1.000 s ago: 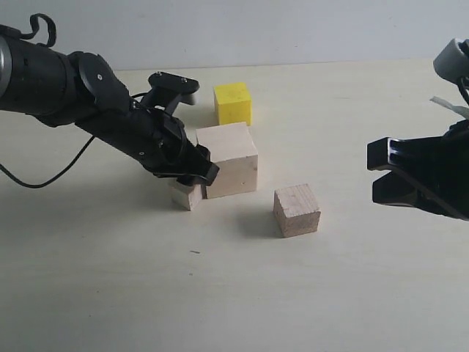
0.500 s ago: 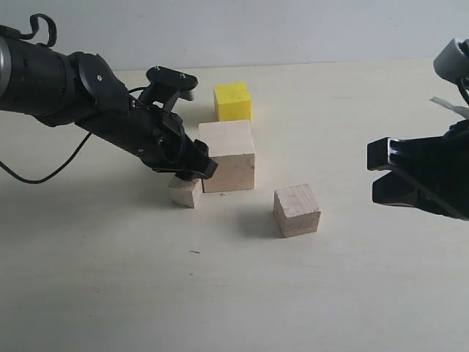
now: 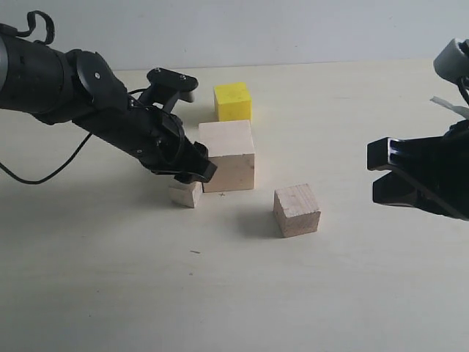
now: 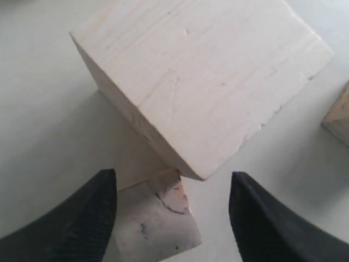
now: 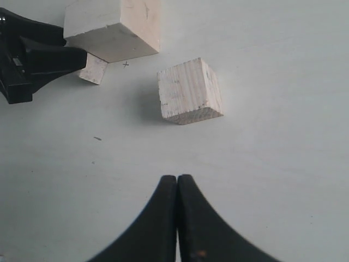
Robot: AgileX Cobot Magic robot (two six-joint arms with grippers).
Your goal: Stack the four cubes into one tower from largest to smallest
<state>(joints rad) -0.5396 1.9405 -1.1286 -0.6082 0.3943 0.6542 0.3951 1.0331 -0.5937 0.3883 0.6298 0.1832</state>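
The large pale wooden cube (image 3: 229, 155) sits mid-table, with the yellow cube (image 3: 233, 101) just behind it. The smallest pale cube (image 3: 185, 194) rests against the large cube's front left corner. My left gripper (image 3: 198, 176) hangs low over that small cube, open. In the left wrist view the small cube (image 4: 158, 224) lies between the fingers, close to one finger (image 4: 82, 224) and apart from the other, under the large cube's corner (image 4: 202, 82). The brownish cube (image 3: 297, 210) stands alone to the front right. My right gripper (image 3: 377, 176) hovers at the right, shut and empty (image 5: 177, 183).
The pale tabletop (image 3: 220, 293) stretches toward the front. A black cable (image 3: 44, 176) trails from the left arm onto the table at the far left. A grey wall (image 3: 293, 29) bounds the back.
The large pale cube has shifted slightly back and squared up. My left gripper has stayed over the small cube. The right arm has not moved.
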